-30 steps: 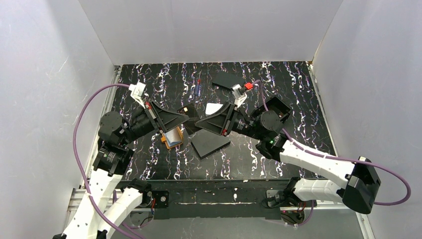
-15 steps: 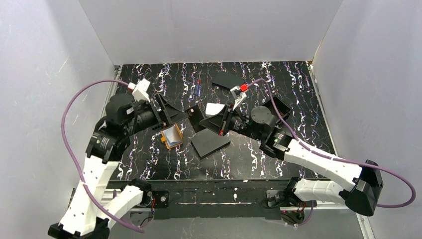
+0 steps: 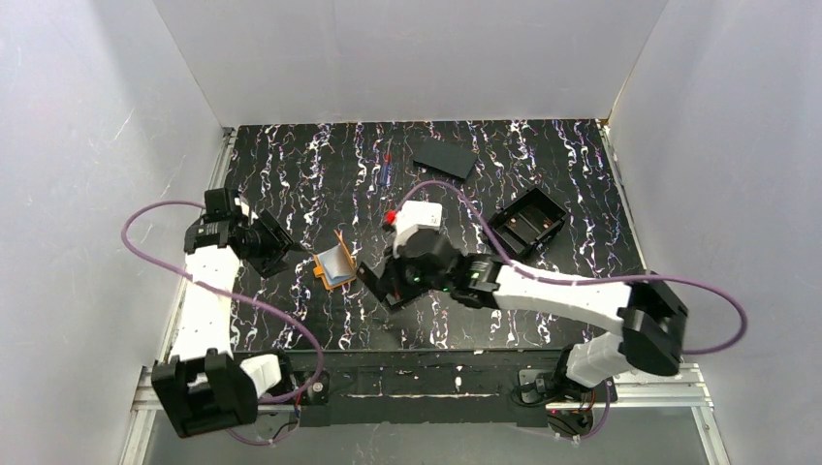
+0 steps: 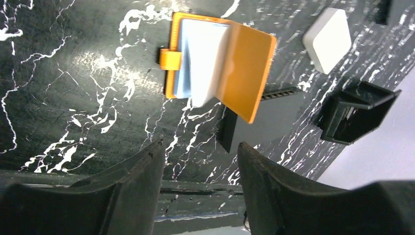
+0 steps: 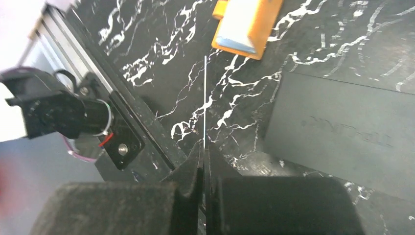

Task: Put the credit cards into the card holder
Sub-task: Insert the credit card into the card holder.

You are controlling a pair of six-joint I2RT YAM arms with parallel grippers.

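On the black marbled table (image 3: 582, 155), L gripper (image 4: 200, 147) has backed off, jaws apart and empty, open card holder (image 4: 215, 68) just ahead; R gripper (image 5: 203, 152) has swung in, pinching a credit card (image 5: 204, 98) edge-on.

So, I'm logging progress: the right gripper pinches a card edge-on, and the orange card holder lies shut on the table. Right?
Not quite. The card holder lies open, its orange flap lifted off the pale blue inside, as the left wrist view shows. The right gripper does pinch a thin card edge-on.
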